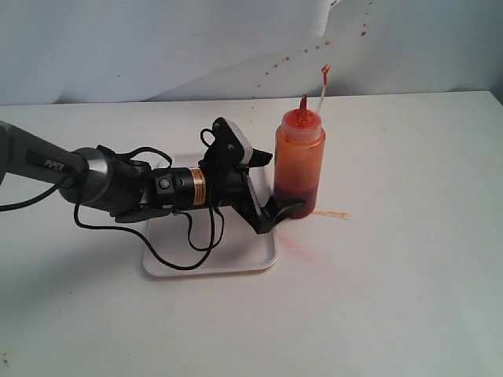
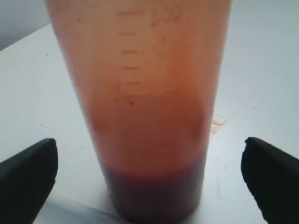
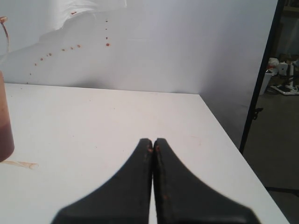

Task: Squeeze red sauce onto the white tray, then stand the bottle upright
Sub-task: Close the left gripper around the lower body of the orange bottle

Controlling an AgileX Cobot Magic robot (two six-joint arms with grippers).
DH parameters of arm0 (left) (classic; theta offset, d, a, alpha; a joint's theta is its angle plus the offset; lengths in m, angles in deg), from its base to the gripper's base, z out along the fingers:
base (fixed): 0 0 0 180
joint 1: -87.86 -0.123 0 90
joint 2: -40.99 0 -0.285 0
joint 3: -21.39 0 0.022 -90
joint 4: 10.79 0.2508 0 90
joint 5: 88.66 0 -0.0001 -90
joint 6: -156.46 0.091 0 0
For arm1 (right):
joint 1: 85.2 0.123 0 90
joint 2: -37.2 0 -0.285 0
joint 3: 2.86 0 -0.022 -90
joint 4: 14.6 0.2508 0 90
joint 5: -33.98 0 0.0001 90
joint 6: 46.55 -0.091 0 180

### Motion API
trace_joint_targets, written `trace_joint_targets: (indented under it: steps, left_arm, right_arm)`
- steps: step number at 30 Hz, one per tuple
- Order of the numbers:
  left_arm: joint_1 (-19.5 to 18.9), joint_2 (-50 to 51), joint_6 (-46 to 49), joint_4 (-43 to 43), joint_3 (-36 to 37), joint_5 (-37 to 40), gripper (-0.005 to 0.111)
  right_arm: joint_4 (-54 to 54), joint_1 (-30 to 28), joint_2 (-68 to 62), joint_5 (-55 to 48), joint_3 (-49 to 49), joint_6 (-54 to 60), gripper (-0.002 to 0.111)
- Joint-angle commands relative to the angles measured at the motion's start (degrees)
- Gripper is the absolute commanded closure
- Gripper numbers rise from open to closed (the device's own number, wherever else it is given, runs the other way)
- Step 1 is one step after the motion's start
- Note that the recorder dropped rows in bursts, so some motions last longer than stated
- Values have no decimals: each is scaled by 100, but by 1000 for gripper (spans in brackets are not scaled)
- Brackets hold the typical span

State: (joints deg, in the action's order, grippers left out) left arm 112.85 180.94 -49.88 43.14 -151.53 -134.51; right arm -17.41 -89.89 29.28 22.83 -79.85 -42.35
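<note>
The left gripper (image 2: 149, 186) hangs wide open either side of the upright bottle (image 1: 299, 161), not touching it, just beside the white tray (image 1: 236, 263); the bottle is probably soft-walled, light and slick, so best squeezed mid-body; only the left wrist view shows its graduations (image 2: 133, 60), only the right wrist view the closed, empty right gripper (image 3: 153, 145).

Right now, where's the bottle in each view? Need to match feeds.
Exterior: bottle upright, right of centre, at the left claw tips.
Left wrist: fills mid-frame, claw fingers apart on both sides, not touching.
Right wrist: only a sliver at the frame's left edge.
Shared landmark: orange streak on the table by its base, also in right wrist.
</note>
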Motion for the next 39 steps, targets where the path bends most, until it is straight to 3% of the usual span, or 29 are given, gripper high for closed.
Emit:
trace_joint_targets:
  steps: [1, 8, 39]
  left_arm:
    - [110, 4, -66, -174, -20, -29, 3]
    - [124, 4, -78, -541, -20, 94, 3]
    - [124, 12, -197, -541, -20, 320, 3]
  right_arm:
    - [48, 22, 13, 16, -22, 6, 108]
    - [48, 22, 13, 16, -22, 6, 108]
    - [48, 22, 13, 16, -22, 6, 108]
